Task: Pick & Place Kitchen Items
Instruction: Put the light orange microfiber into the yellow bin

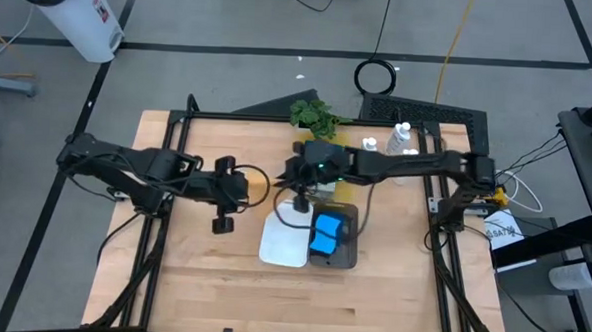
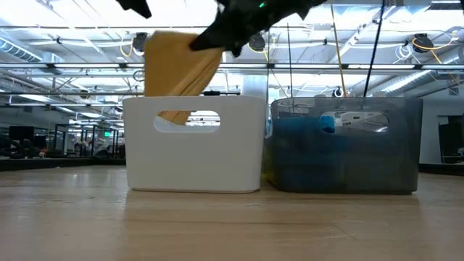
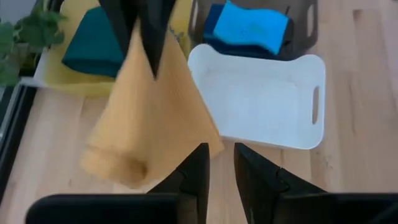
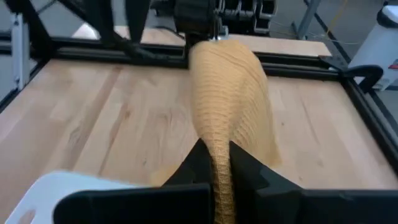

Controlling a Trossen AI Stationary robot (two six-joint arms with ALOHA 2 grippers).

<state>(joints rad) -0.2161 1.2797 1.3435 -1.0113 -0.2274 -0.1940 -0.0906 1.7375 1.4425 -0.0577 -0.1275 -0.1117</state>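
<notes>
An orange-tan cloth (image 3: 149,112) hangs in the air from my right gripper (image 4: 214,155), which is shut on it near the white bin's far side (image 1: 293,181). Facing it from the left, my left gripper (image 3: 219,163) is open by a narrow gap, with only table showing between its fingers; a low corner of the cloth ends just at its fingertips. Blue sponges (image 3: 249,28) lie in a grey bin (image 1: 347,256) beside the white bin (image 3: 261,106). A dark green cloth (image 3: 93,43) lies on a yellow base. White capped bottles (image 1: 399,139) stand at the back. My right gripper pinches a bunched upper part of the cloth (image 4: 216,146) between its two fingers, coming from the table's right and slanting slightly down. The cloth hangs slack below the fingers (image 2: 210,40), clear of the table. Its lower end (image 2: 174,114) shows through the white bin's handle slot.
A leafy green plant (image 1: 313,115) stands at the table's far edge. A black frame (image 4: 348,93) runs around the wooden table. Bare wood lies in front of the bins (image 1: 300,301).
</notes>
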